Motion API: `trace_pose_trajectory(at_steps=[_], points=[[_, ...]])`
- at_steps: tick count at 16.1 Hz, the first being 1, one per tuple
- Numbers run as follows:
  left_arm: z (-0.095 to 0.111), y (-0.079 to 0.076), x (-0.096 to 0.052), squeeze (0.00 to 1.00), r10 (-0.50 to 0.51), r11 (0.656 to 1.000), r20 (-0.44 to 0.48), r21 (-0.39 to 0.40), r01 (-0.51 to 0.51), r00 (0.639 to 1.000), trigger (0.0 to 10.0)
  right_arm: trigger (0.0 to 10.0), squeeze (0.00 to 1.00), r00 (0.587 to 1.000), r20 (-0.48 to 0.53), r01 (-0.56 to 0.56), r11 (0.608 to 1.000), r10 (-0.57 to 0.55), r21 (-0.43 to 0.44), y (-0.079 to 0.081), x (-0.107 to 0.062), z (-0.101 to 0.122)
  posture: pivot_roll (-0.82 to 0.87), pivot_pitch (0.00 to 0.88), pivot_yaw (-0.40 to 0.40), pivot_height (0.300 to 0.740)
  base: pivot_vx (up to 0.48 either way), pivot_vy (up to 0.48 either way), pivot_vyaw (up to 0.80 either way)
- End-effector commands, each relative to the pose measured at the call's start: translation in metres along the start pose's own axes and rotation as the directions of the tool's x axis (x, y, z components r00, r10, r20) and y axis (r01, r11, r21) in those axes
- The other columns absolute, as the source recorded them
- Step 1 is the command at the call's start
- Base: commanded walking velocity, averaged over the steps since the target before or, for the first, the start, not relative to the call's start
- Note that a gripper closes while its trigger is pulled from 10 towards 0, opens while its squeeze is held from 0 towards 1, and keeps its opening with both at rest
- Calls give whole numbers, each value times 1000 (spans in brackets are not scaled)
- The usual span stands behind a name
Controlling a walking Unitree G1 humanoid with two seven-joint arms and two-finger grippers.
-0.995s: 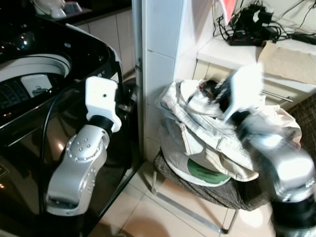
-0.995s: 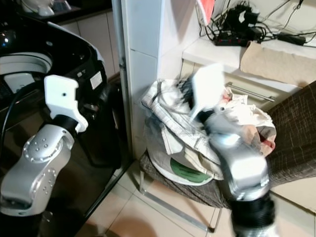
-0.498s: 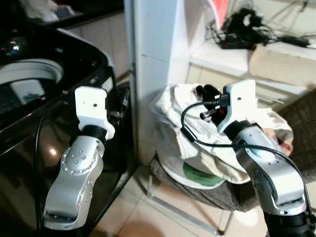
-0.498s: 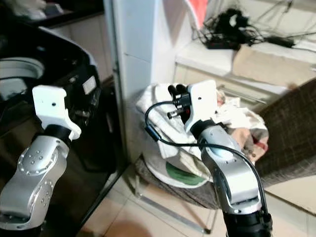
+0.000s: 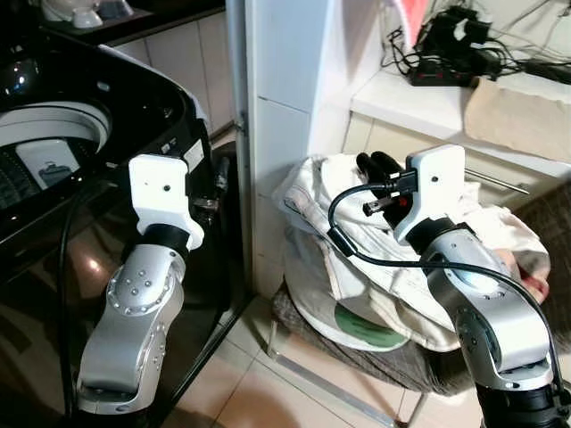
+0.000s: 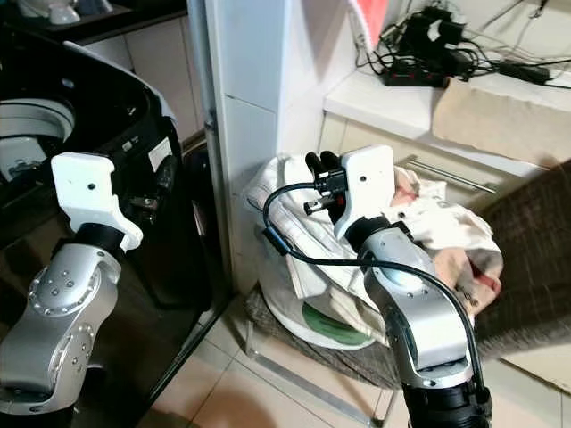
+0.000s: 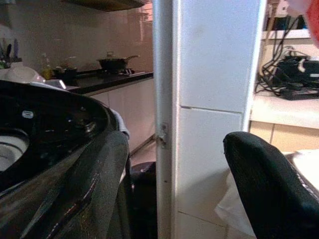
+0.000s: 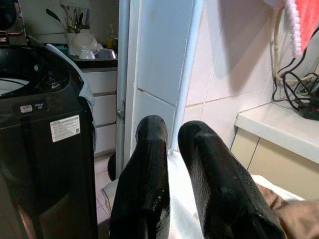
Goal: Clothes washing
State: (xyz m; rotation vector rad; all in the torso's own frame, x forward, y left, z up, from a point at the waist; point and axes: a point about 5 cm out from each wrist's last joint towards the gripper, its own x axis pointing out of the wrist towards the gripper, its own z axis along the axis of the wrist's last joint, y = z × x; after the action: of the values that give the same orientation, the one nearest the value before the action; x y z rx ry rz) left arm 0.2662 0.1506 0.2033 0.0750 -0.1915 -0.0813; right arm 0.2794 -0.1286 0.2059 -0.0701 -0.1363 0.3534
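Right tool (image 5: 378, 165): fingers nearly together with a narrow gap, nothing gripped; it hovers over the top of the laundry pile, at the 2 o'clock part of the left eye view.
Left tool (image 7: 174, 194): fingers spread wide apart, empty; raised beside the washing machine and pointing toward the white tiled pillar (image 5: 285, 89).
Clothes (image 5: 357, 259): pale garments heaped in a basket on a stool (image 5: 357, 343), just beside the pillar, at 4 o'clock from the pillar's base.
Washing machine (image 5: 134, 107): black top-loader at 10 o'clock, its drum opening (image 5: 53, 134) visible.
Risk, snagging: the right arm's black cable (image 5: 343, 227) loops just above the pile; a lifted garment could catch it.
Risk, weak grip: closing on a loose surface fold may drag several entangled garments off the stool.
Risk, collision: the pillar stands between pile and machine; a direct swing could strike it.
Risk, drop: trailing cloth may fall on the floor (image 5: 259, 392) short of the drum.
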Motion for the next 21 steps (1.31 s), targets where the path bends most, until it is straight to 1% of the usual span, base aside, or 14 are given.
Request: trace_pose_trajectory(at_steps=[1, 21], points=[[5, -1, 2, 0, -9, 1000, 24, 2, 9, 1000, 10000, 10000, 0, 1000, 26, 13, 1000, -13, 0, -3, -3, 4, -23, 16, -19, 740, 326, 0, 0], [8, -2, 4, 0, -29, 999, 42, -13, 30, 999, 10000, 10000, 0, 999, 36, 21, 1000, -22, 19, -3, -5, 5, -23, 0, -9, 740, 340, 0, 0]])
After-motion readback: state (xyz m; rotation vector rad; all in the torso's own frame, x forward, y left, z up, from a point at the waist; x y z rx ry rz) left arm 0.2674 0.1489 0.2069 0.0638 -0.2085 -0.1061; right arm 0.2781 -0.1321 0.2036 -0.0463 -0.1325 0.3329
